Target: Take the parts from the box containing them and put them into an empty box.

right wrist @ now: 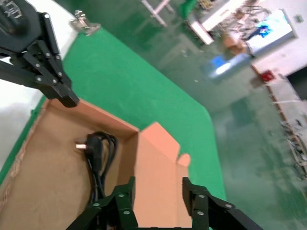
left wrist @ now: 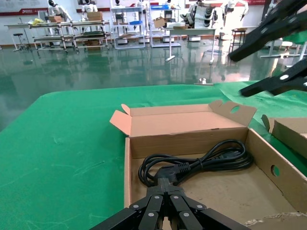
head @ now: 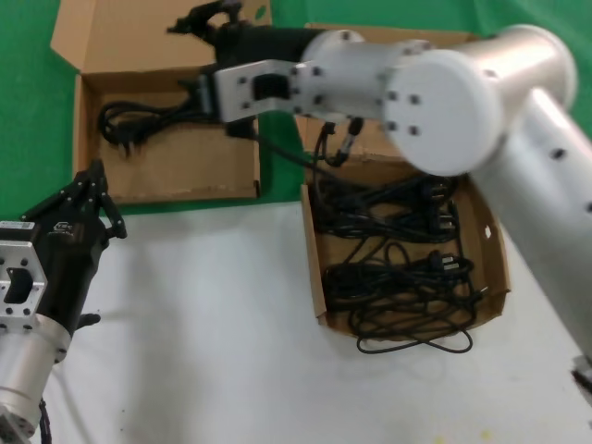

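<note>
overhead, right claw spread above cardboard box, one glossy cord.

One cord in wide box; rest in squarish box.

Robot lab: humanoid robots, equipment racks

white table top at the near side, green cloth over the far side. two open cardboard boxes rest on it: the wide box on the green, just short of the white edge; the squarish box mostly on the white.
</note>
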{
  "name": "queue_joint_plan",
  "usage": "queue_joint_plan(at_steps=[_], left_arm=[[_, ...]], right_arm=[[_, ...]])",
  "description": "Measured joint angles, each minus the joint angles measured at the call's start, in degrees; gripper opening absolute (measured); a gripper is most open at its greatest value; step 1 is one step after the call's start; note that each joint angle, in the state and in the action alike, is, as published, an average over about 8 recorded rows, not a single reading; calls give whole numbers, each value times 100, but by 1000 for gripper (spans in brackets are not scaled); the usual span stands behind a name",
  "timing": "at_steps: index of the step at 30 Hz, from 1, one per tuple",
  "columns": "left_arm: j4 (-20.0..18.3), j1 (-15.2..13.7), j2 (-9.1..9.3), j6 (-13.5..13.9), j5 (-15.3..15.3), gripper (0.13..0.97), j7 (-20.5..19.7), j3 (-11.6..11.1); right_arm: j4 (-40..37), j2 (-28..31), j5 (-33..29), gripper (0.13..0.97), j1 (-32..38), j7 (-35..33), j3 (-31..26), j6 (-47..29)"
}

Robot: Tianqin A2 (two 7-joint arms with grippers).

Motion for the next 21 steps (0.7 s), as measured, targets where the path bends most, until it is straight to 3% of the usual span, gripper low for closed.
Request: queue_joint_plan(at_steps=[7, 21], left_arm=[[0, 0, 0, 0, 0, 145, 0, 0], [0, 0, 0, 0, 0, 145, 0, 0]], right_arm=[[831, 673, 427, 376, -638, 107, 621, 186], [1940, 1939, 2222, 680, -2227, -189, 1865, 1152]])
